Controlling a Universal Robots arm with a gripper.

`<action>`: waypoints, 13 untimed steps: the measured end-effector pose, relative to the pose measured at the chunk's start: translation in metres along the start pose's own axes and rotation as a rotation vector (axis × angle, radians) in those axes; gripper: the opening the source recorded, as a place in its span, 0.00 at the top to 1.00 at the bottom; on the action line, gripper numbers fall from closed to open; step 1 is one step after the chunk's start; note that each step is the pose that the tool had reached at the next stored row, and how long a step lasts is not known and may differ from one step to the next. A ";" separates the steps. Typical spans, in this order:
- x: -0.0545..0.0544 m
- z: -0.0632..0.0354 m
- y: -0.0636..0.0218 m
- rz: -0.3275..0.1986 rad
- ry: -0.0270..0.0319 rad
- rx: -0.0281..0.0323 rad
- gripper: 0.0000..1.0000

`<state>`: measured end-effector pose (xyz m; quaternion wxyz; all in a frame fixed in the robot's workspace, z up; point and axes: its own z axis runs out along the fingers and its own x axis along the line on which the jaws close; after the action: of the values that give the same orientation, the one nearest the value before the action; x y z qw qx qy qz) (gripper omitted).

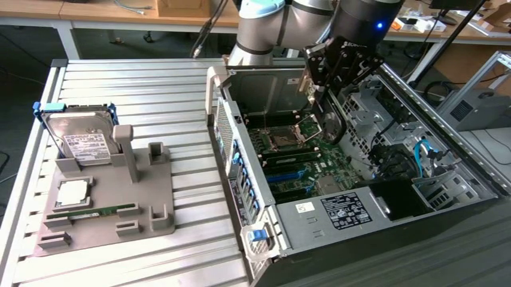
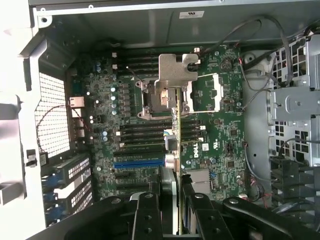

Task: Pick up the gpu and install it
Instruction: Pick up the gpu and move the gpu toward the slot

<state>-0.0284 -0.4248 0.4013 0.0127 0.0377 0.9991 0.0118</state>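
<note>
Already, the pick-up half is done: the gpu (image 2: 176,72) is clamped edge-on between the fingers of the gripper (image 2: 178,202), the jaws closed in narrow on the thin card and nothing else held. In the exterior view the gripper (image 1: 326,84) is seen over the open computer case (image 1: 351,209), with the gpu (image 1: 319,112) hanging below it above the motherboard (image 1: 300,161). In the wrist view the pale bracket end is seen farthest from the fingers, over the CPU socket area. The card is not yet seated; no contact with the blue slot (image 2: 137,163) is visible, and alignment with it cannot be told. Install is judged not done. The hard drive (image 1: 80,140) and memory stick (image 1: 100,211) are left on the grey fixture (image 1: 152,203), well apart from the case.
</note>
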 end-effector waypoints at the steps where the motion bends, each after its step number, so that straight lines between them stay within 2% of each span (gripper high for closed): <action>1: -0.001 0.0004 0.0000 0.000 0.0000 0.0001 0.73; 13: -0.013 0.0056 0.0009 0.000 0.0000 0.0006 0.73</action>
<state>-0.0152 -0.4249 0.3960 0.0127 0.0377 0.9991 0.0115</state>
